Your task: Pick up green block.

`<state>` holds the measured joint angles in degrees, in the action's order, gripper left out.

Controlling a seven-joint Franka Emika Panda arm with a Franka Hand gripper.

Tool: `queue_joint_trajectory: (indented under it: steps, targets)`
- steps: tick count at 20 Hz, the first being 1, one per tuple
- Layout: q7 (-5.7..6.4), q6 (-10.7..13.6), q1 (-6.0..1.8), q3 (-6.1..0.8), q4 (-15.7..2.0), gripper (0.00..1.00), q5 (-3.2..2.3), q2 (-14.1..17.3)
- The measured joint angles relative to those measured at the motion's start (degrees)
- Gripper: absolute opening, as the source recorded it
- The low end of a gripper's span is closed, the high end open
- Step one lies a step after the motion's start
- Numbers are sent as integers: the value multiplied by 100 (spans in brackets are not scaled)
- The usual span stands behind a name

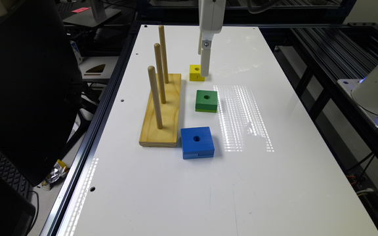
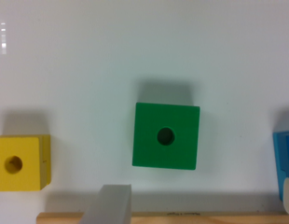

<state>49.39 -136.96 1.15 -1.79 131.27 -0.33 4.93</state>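
Note:
The green block (image 1: 206,100) lies flat on the white table (image 1: 274,183), a square piece with a round centre hole and a lighter bottom edge. In the wrist view the green block (image 2: 166,136) sits near the picture's middle with nothing on it. My gripper (image 1: 202,64) hangs above the table, and in the exterior view it stands farther back than the block, overlapping the yellow cube. In the wrist view my gripper (image 2: 199,205) is open, its grey fingertips (image 2: 109,205) spread wide and nothing between them.
A yellow cube (image 1: 196,72) lies just behind the green block and a larger blue block (image 1: 197,142) in front of it. A wooden base with three upright pegs (image 1: 161,108) stands close on the exterior view's left. Dark equipment lines both table sides.

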Motion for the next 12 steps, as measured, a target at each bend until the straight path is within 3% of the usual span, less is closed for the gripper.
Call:
queue_joint_trajectory:
  steps: [12]
  targets:
    - [-8, -114, -22, 0, 84, 100, -2, 129]
